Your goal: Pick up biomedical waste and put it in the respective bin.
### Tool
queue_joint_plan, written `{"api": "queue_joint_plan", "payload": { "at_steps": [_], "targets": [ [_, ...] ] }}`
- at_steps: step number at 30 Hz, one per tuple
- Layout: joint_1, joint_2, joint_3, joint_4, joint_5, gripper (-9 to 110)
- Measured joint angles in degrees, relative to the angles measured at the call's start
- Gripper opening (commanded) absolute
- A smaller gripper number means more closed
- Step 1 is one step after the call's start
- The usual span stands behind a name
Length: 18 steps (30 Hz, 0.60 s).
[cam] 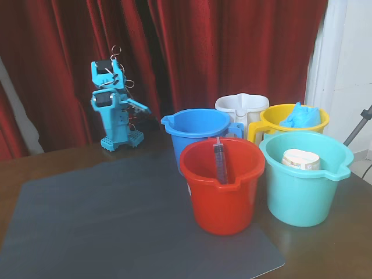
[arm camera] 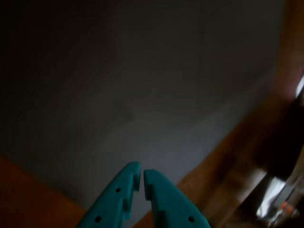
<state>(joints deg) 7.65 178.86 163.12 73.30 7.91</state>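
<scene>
glove wad (cam: pixel 300 115) sits in yellow bucket (cam: pixel 268 122), well apart from clenched, empty tool (arm camera: pixel 141 176).

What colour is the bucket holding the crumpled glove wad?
Yellow. The bucket with the blue glove wad shows best in the fixed view.

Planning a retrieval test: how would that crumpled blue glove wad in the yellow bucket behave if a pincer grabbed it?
The blue glove wad looks wrinkled and shapeless, so it would probably squash and flop rather than hold form. Being thin material, it is likely light. It sits loosely above the yellow bucket rim, so it may snag or unfold when lifted.
</scene>
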Motion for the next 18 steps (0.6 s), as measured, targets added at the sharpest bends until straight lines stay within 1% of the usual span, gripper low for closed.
{"api": "queue_joint_plan", "payload": {
  "at_steps": [5,8,10,18],
  "targets": [
    [1.23,-0.26,4.83,0.53,-0.09,0],
    [3.08,-0.79,5.01,1.93,0.44,0],
    [3.34,-0.09,4.92,5.19,0.70,0],
    [3.78,0.09,4.83,7.03,0.18,0]
  ]
}}
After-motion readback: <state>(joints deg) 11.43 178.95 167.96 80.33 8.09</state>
